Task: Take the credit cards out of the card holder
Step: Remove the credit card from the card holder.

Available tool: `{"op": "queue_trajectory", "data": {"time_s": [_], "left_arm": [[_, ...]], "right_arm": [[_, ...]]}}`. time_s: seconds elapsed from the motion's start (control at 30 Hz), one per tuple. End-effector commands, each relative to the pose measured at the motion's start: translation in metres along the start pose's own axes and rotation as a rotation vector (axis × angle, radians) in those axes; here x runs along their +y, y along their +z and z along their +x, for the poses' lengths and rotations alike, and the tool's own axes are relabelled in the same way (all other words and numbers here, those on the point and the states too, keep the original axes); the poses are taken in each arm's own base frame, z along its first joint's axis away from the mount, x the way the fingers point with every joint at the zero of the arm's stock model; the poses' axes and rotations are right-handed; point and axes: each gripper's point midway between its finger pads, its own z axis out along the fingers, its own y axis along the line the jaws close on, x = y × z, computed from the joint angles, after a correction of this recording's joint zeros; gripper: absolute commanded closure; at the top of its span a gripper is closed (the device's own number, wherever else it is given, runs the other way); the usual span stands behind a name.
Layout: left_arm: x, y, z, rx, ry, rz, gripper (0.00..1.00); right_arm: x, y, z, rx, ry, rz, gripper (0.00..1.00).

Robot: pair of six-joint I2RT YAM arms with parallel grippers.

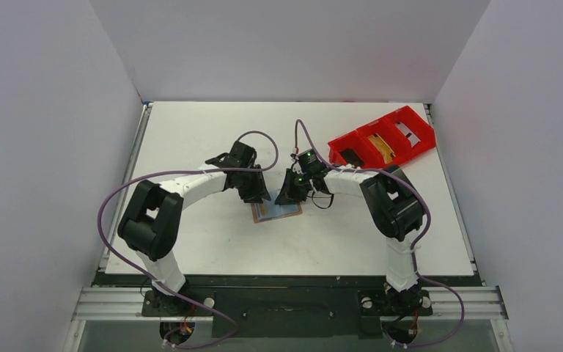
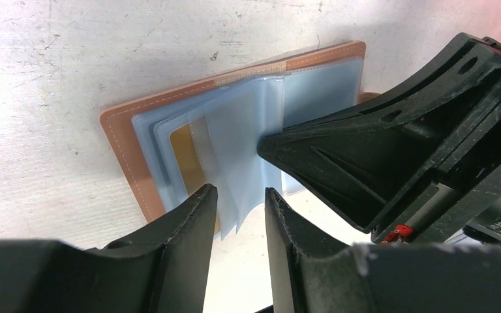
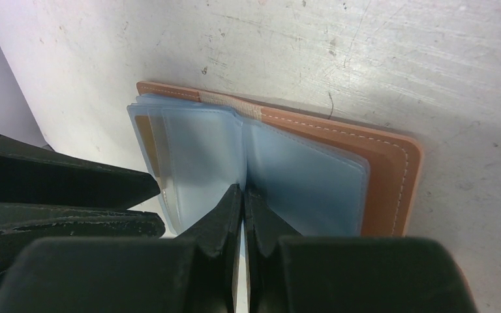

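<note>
The card holder lies opened flat on the white table, near the middle and between the two arms, its tan cover face down and its clear blue-grey sleeves fanned upward. A yellow card shows inside one of the sleeves on the side of the left arm. The left gripper comes down at the near edge of that side with its fingers set a little apart, and the loose lower edge of a few sleeves hangs in the gap between them; whether the fingers touch the sleeves cannot be told. The right gripper has its fingers pressed together, with the tip set against the sleeves at the fold where they meet the spine; whether a leaf is caught between them cannot be told. A red tray with several compartments sits at the far right of the table, well apart from the card holder.
</note>
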Motion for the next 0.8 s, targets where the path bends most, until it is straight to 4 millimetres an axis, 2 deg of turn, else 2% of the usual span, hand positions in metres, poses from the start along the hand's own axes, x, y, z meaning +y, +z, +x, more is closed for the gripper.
{"op": "queue_trajectory", "data": {"time_s": [0.0, 0.47, 0.77], "left_arm": [[-0.003, 0.002, -0.007, -0.026, 0.005, 0.001, 0.69], [-0.003, 0.013, 0.0, 0.002, 0.004, 0.0, 0.69], [0.003, 0.0, -0.004, -0.036, 0.015, -0.037, 0.68]], "right_arm": [[-0.032, 0.009, 0.018, 0.036, 0.021, 0.099, 1.0], [-0.032, 0.01, 0.017, 0.04, 0.029, 0.094, 1.0], [-0.031, 0.011, 0.016, 0.038, 0.032, 0.093, 1.0]]}}
